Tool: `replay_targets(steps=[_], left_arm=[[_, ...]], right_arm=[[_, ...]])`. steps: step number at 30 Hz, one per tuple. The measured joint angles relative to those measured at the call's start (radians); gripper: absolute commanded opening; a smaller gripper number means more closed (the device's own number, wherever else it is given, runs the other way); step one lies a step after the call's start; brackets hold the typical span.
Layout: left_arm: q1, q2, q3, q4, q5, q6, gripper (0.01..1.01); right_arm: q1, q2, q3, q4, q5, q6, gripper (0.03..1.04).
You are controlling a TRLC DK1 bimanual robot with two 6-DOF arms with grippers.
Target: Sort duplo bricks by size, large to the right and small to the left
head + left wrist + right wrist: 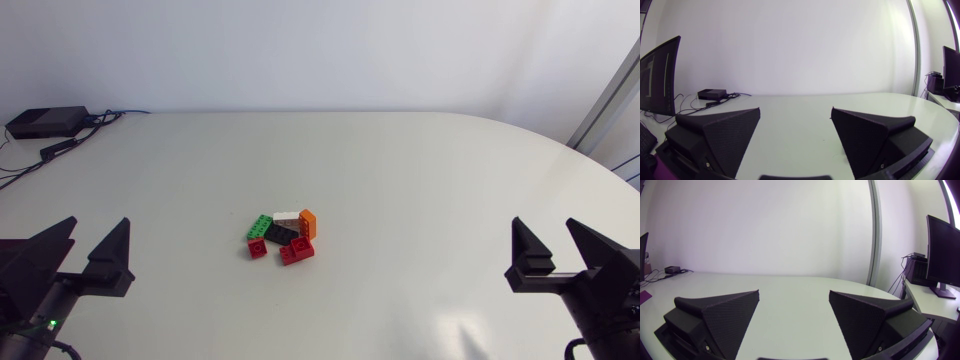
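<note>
Currently the duplo bricks are lying in one tight cluster near the middle of the tabletop point(420, 170), between the two arms and well apart from both. A green brick point(259, 226) is sitting at the cluster's left side, with a white brick point(286, 216) just beside it at the far edge and an orange brick point(308, 223) at the right. A black brick point(279, 236) is lying in the centre, touching its neighbours. Two red ones are sitting along the near edge: the smaller red brick point(258, 249) below the green one and the larger red brick point(297, 251) below the orange one.

The left hand point(100, 222) is hovering at the near left of the tabletop, its wedge fingers spread wide and holding nothing. The right hand point(543, 222) is hovering at the near right, likewise spread and gripping nothing. Both wrist views are looking across bare tabletop between the parted fingers. A black box point(45, 122) with cables is resting at the far left corner.
</note>
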Motion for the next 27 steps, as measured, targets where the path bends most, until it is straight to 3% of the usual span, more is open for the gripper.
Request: replay_targets(steps=[18, 22, 27], left_arm=[[0.0, 0.003, 0.077, -0.022, 0.0, 0.003, 0.98], [0.0, 0.043, 0.116, -0.03, 0.0, 0.003, 0.98], [0.0, 0.214, 0.222, -0.03, 0.0, 0.003, 0.975]], right_arm=[[0.034, 0.018, 0.045, -0.031, -0.018, 0.0, 1.0], [0.044, 0.105, 0.113, -0.031, -0.018, 0.0, 1.0], [0.079, 0.269, 0.216, -0.026, -0.018, 0.0, 1.0]])
